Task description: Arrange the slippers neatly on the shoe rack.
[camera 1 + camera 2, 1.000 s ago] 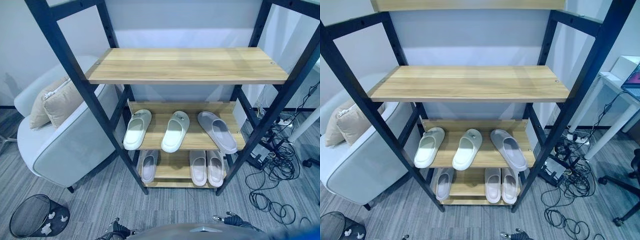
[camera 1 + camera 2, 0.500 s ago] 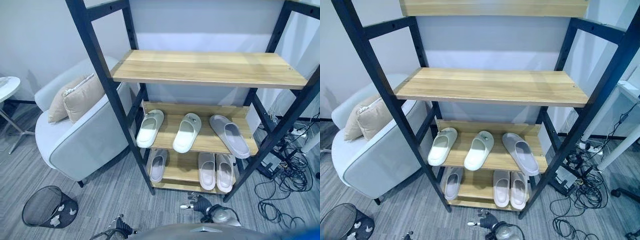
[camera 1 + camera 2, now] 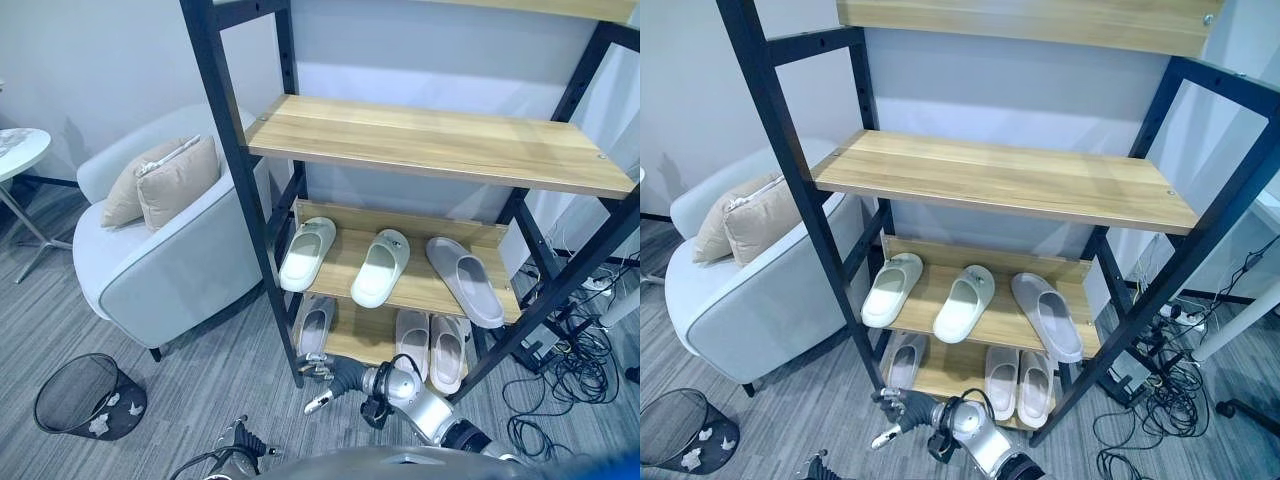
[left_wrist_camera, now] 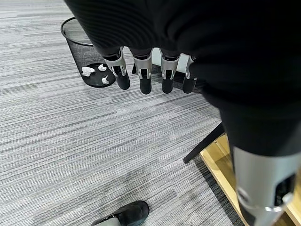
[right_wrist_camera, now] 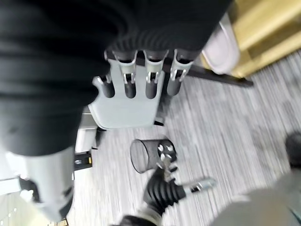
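The shoe rack [image 3: 236, 190] has a black frame and wooden shelves. On its low middle shelf lie two white slippers [image 3: 305, 255] [image 3: 378, 268] and a grey slipper [image 3: 465, 280] that is angled outward. The bottom shelf holds a single grey slipper [image 3: 315, 325] at the left and a pale pair [image 3: 412, 342] [image 3: 447, 350] at the right. My right hand [image 3: 335, 375] hangs open well above the floor, in front of the bottom shelf's left end and holding nothing; its fingers [image 5: 136, 80] are straight. My left hand [image 3: 238, 440] stays low near my body, its fingers [image 4: 146, 75] straight over the carpet.
A grey armchair [image 3: 170, 260] with two beige cushions [image 3: 165, 180] stands close against the rack's left post. A black wire bin [image 3: 85, 397] with paper scraps sits on the carpet at the lower left. Tangled cables [image 3: 560, 400] lie to the right of the rack.
The camera has shifted, so the rack sits further right in view. My right hand has risen into view and reached forward and left toward the bottom shelf. The slippers have not moved.
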Controlling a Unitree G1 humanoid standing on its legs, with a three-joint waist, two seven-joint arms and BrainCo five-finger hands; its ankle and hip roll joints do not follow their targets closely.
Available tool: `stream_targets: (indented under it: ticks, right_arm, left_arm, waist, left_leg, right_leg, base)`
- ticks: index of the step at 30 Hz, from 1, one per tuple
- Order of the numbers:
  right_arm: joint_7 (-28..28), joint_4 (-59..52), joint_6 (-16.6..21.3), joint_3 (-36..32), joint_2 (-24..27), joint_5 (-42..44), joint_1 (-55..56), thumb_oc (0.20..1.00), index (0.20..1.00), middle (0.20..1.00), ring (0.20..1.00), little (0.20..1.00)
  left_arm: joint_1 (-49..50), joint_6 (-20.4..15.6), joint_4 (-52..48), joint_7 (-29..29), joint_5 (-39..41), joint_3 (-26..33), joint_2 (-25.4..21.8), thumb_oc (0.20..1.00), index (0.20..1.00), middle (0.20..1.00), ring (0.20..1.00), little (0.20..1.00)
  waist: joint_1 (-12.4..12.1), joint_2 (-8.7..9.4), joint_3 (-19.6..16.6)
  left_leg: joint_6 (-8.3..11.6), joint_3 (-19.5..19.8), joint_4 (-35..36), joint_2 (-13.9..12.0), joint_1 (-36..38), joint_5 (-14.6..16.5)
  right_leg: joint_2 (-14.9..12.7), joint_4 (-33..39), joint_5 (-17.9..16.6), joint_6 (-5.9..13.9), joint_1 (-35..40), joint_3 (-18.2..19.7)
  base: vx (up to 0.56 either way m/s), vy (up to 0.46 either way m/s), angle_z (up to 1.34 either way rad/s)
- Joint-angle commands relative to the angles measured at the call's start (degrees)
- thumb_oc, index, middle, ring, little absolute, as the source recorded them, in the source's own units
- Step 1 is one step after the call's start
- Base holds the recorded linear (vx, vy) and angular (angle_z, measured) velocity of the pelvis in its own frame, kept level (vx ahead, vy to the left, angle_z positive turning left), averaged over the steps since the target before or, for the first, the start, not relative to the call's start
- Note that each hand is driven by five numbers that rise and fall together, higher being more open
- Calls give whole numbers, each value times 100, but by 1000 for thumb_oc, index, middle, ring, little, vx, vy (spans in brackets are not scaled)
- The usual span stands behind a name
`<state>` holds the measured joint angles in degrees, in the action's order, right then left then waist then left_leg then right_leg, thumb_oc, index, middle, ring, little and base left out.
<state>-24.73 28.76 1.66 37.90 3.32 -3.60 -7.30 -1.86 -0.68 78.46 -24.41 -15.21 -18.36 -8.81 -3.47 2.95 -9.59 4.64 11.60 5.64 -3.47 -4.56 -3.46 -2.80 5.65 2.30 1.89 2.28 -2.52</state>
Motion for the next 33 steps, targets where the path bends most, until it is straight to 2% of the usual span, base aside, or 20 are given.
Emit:
stream_targets:
  ticks: [1,5,6,9,14,15,19,24,27,33]
  right_arm:
    - [445,-522,448,-387,-132,252,-454,1000,1000,1000,1000,1000]
    - [1128,-1258,782,-949,38,592,-493,1000,1000,1000,1000,1000]
    - [1447,-1377,922,-1218,89,645,-475,1000,1000,1000,1000,1000]
    - [1892,-1539,1032,-1642,236,608,-427,1000,1000,1000,1000,1000]
    - [2807,-1144,840,-2455,529,85,-577,1000,1000,1000,1000,1000]
    - [2810,-1139,841,-2457,528,80,-583,1000,1000,1000,1000,1000]
    - [3556,-566,850,-2913,685,-203,-802,1000,1000,1000,1000,1000]
    - [3868,-15,911,-3220,604,-94,-949,1000,1000,1000,1000,1000]
    - [3791,365,860,-3594,342,377,-1058,1000,1000,1000,1000,1000]
    - [3874,889,1160,-3929,472,595,-1399,1000,1000,1000,1000,1000]
  left_arm:
    - [-143,-125,827,-166,-84,-351,743,1000,1000,1000,1000,1000]
    - [-53,-191,785,-178,-7,-334,799,1000,1000,1000,1000,1000]
    - [-18,-186,785,-182,-1,-306,809,1000,1000,1000,1000,1000]
    - [71,-186,762,-167,8,-299,815,1000,1000,1000,1000,1000]
    - [134,-151,598,-112,28,-238,841,1000,1000,1000,1000,1000]
    - [131,-150,598,-112,29,-239,842,1000,1000,1000,1000,1000]
    - [119,-95,494,-58,31,-210,880,1000,1000,1000,1000,1000]
    - [104,-3,370,-73,74,-189,919,1000,1000,1000,1000,1000]
    - [96,5,327,-108,103,-185,939,1000,1000,1000,1000,1000]
    - [104,-10,171,-154,88,-190,963,1000,1000,1000,1000,1000]
  waist:
    - [-51,83,58]
    - [-8,79,51]
    - [15,75,45]
    - [40,62,22]
    - [62,34,26]
    - [60,33,29]
    - [17,14,87]
    - [-18,-15,164]
    - [-40,-31,217]
    - [-138,-90,314]
  left_leg:
    - [-208,102,-64,69,68,43]
    - [-204,73,-64,59,53,47]
    - [-209,69,-64,62,48,44]
    - [-213,77,-64,63,45,42]
    - [-226,65,-64,84,0,14]
    - [-226,65,-64,84,0,13]
    - [-236,68,-64,103,-108,-29]
    - [-242,93,-64,126,-237,-78]
    - [-253,118,-64,158,-331,-105]
    - [-297,229,-64,259,-522,-179]
  right_leg:
    - [-434,-65,-226,262,-135,-30]
    - [-443,-65,-229,268,-150,-18]
    - [-444,-65,-222,274,-153,-10]
    - [-453,-65,-216,275,-153,-15]
    - [-468,-65,-222,292,-174,-36]
    - [-468,-65,-222,292,-175,-36]
    - [-502,-65,-232,330,-260,-85]
    - [-534,-65,-245,368,-353,-132]
    - [-552,-65,-243,391,-416,-165]
    - [-643,-65,-256,461,-538,-281]
  base:
    - [46,43,0]
    - [18,16,-1]
    - [46,29,-1]
    - [36,21,1]
    - [21,20,-1]
    - [25,33,1]
    - [8,33,0]
    - [1,40,2]
    - [-2,41,1]
    - [-6,61,6]
